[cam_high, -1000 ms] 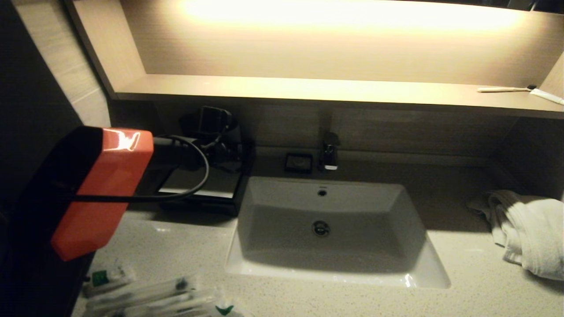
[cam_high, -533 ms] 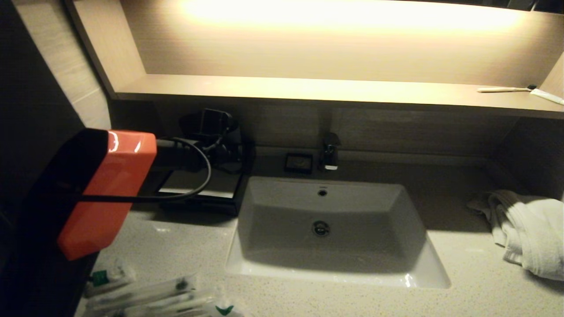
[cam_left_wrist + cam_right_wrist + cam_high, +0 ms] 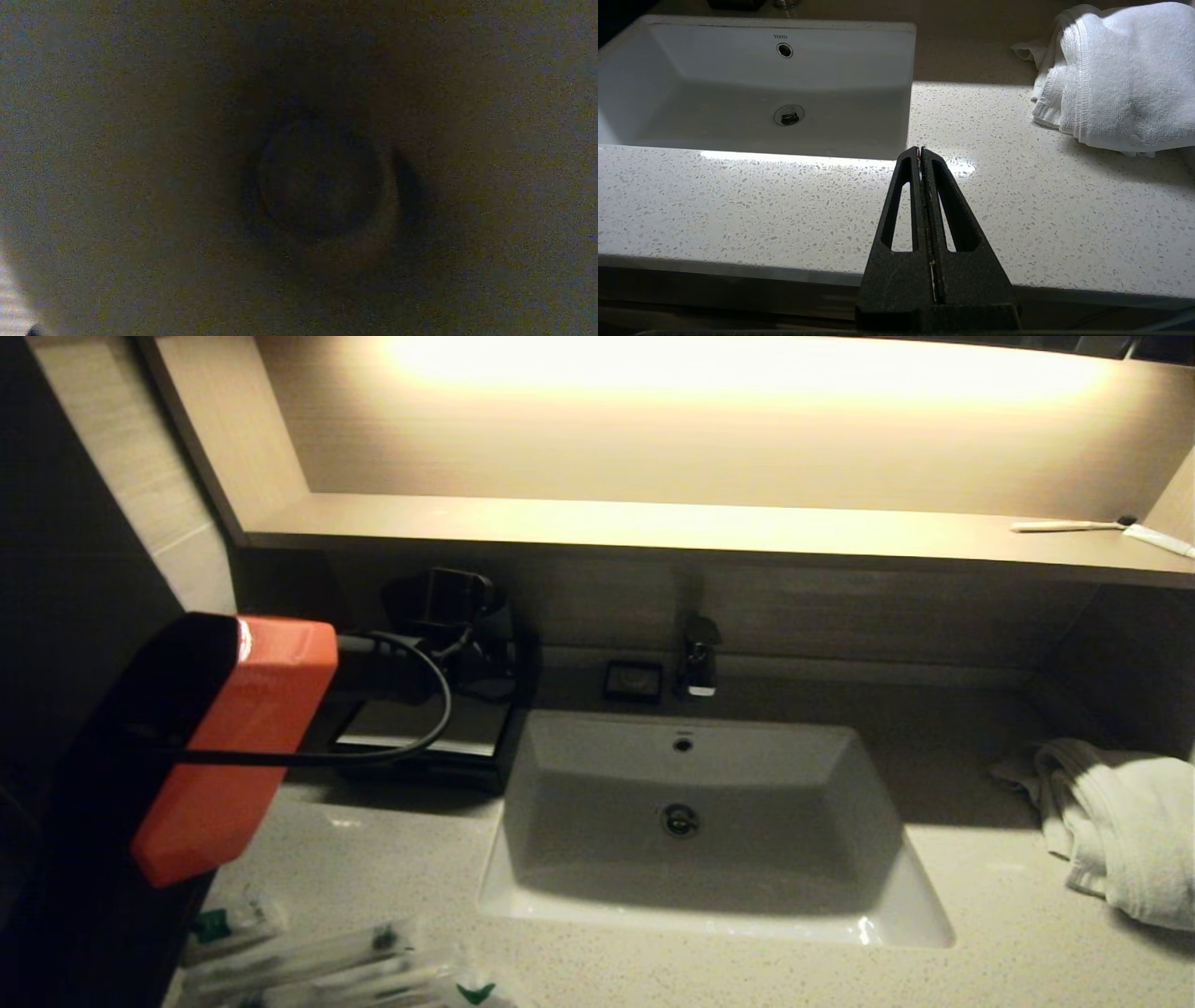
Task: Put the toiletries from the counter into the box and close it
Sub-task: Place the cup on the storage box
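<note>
The toiletries (image 3: pixel 327 963), clear-wrapped sachets with green marks and slim wrapped sticks, lie in a heap on the counter (image 3: pixel 392 859) at its near left corner. The black box (image 3: pixel 439 733) stands at the back left beside the basin, its pale top panel partly hidden by my left arm. My left gripper (image 3: pixel 455 602) hangs over the box's far end, close to the back wall. The left wrist view is dark and shows only a dim round shape (image 3: pixel 320 177). My right gripper (image 3: pixel 920 150) is shut and empty, parked over the counter's front edge right of the basin.
The white basin (image 3: pixel 560 896) fills the middle of the counter, with a tap (image 3: pixel 700 658) and a small black square dish (image 3: pixel 633 679) behind it. A folded white towel (image 3: pixel 1120 821) lies at the right. A toothbrush (image 3: pixel 1069 525) and a tube (image 3: pixel 1158 539) rest on the lit shelf.
My left arm has shifted slightly to the right and down over the box. Nothing else has moved.
</note>
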{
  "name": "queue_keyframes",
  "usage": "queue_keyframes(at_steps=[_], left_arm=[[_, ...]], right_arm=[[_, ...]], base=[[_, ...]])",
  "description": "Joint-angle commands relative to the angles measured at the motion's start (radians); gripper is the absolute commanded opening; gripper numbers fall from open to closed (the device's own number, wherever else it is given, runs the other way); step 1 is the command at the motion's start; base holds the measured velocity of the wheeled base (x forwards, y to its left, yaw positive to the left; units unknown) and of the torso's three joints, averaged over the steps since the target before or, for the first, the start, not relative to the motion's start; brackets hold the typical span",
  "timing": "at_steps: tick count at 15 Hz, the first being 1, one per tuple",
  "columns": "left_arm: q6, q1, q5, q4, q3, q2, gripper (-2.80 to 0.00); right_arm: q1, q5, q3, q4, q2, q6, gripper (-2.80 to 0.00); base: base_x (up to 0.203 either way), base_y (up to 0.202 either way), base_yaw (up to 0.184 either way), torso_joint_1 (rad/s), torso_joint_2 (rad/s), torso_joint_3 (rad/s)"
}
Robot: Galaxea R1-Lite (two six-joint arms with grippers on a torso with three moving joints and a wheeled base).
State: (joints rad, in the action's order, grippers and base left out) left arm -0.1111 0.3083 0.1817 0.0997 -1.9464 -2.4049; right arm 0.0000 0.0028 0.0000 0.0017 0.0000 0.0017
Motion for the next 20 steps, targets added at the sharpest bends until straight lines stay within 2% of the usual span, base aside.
queue_keyframes(at_steps=[1, 12, 20], left_arm=[[0.001, 0.000, 0.002, 0.018, 0.000, -0.010, -2.80], [0.008, -0.001, -0.001, 0.100, 0.000, -0.040, -2.80], [0.010, -0.002, -0.001, 0.101, 0.000, -0.045, -2.80]], right_arm=[[0.000, 0.000, 0.000, 0.000, 0.000, 0.000, -2.80], [0.000, 0.000, 0.000, 0.000, 0.000, 0.000, -2.80], [0.000, 0.000, 0.000, 0.000, 0.000, 0.000, -2.80]], base=[[0.000, 0.000, 0.000, 0.000, 0.00, 0.000], [0.000, 0.000, 0.000, 0.000, 0.00, 0.000], [0.000, 0.000, 0.000, 0.000, 0.00, 0.000]])
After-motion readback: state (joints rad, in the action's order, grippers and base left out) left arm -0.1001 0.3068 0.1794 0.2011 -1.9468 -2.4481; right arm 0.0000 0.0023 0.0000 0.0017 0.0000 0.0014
